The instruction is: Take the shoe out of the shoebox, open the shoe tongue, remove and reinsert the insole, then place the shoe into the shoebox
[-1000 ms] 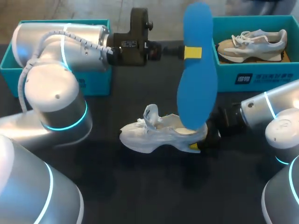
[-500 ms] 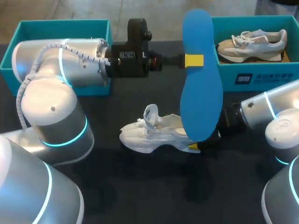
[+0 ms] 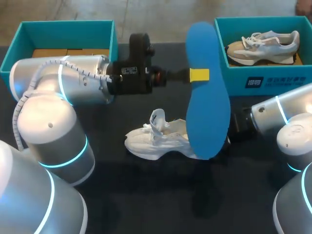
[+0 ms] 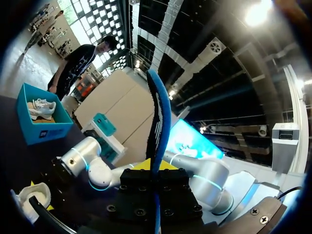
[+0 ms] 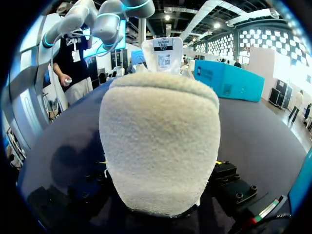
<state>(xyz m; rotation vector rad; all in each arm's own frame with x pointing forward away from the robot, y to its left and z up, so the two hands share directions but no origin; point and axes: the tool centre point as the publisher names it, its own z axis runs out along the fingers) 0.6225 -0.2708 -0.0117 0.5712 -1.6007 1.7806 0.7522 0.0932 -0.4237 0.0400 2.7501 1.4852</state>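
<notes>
A white shoe (image 3: pixel 155 140) stands on its sole on the black table (image 3: pixel 146 195), toe to the left. My left gripper (image 3: pixel 199 74) is shut on a large blue insole (image 3: pixel 207 112) and holds it in the air over the shoe's heel. In the left wrist view the insole (image 4: pixel 158 117) stands edge-on between that gripper's (image 4: pixel 157 168) fingers, with the shoe (image 4: pixel 29 200) low beside it. My right arm (image 3: pixel 273 117) comes in from the right; its fingertips are hidden behind the insole. In the right wrist view the shoe's fuzzy heel (image 5: pixel 161 141) sits in the right gripper (image 5: pixel 161 168), gripped from both sides.
A teal shoebox (image 3: pixel 263 80) at the back right holds a tan and white shoe (image 3: pixel 263 45). A second teal shoebox (image 3: pixel 63 29) stands at the back left, behind my left arm (image 3: pixel 63 87). Bare table lies in front of the white shoe.
My left arm has swung toward the front with the insole, which now covers the shoe's heel and the right gripper's yellow tip. The shoe and right arm have stayed still.
</notes>
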